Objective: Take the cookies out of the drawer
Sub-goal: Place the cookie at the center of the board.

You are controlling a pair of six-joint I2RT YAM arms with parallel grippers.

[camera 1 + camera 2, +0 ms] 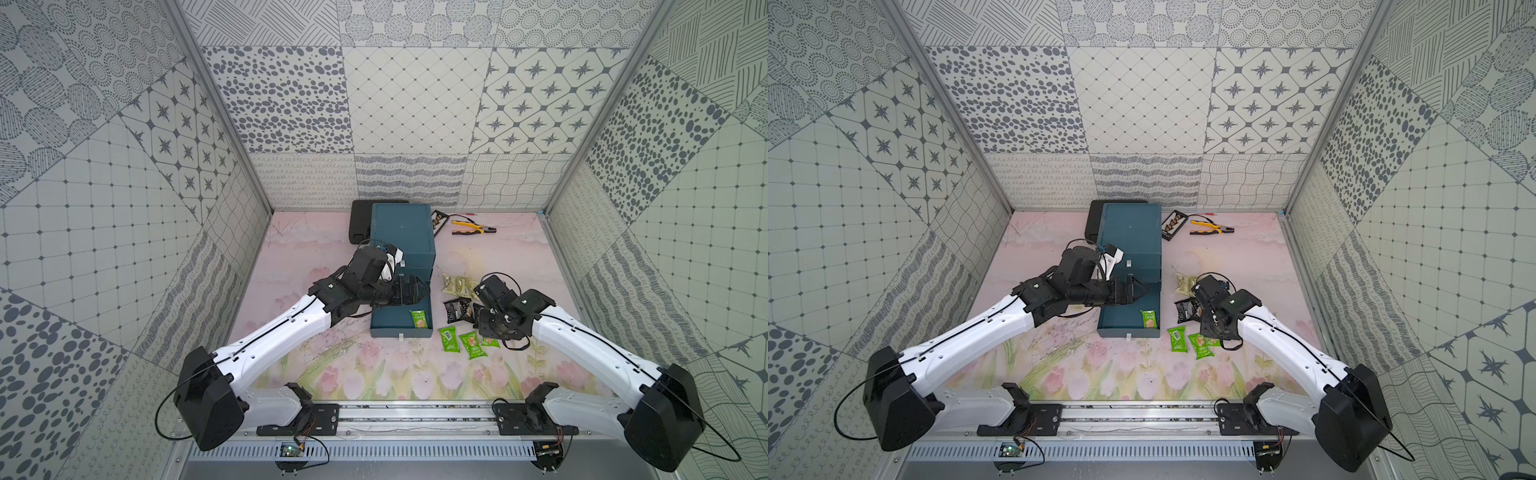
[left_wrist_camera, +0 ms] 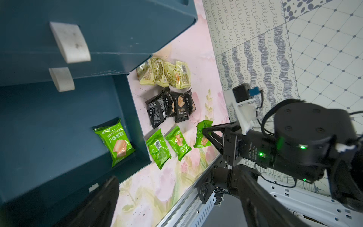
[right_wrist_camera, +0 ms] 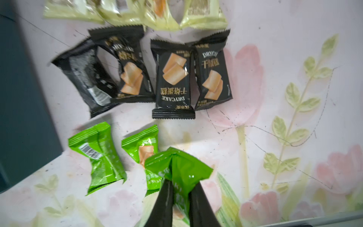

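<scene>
Patterned grey-and-white panels on every wall; below them a pink floral surface. Toward the back, a teal cabinet, with its bottom drawer standing open toward the arm bases.

Inside the drawer, by its right wall near the front: one green packet, lying flat, printed face up.

All other cookies outside, right of the drawer, in three rows sorted by colour:
- Gold packets level with the drawer's rear end, overlapping one another.
- Four black packets beside the drawer's right wall, edges overlapping, one turned back-side up.
- Two loose green packets off the drawer's front right corner, side by side, not touching.

Narrow gap between the right fingers, both tips clamped on the crumpled top edge of a third green packet. Packet hanging from the tips, just beyond the two loose green ones on the side away from the drawer. Cannot tell whether its lower end touches the surface.

Over the drawer's rear half, the left fingers, clear of the packet lying inside. Two blurred dark fingers in the left wrist view, standing wide apart.

Well behind the drawer and to its right: slim black tray and yellow-handled pliers.
</scene>
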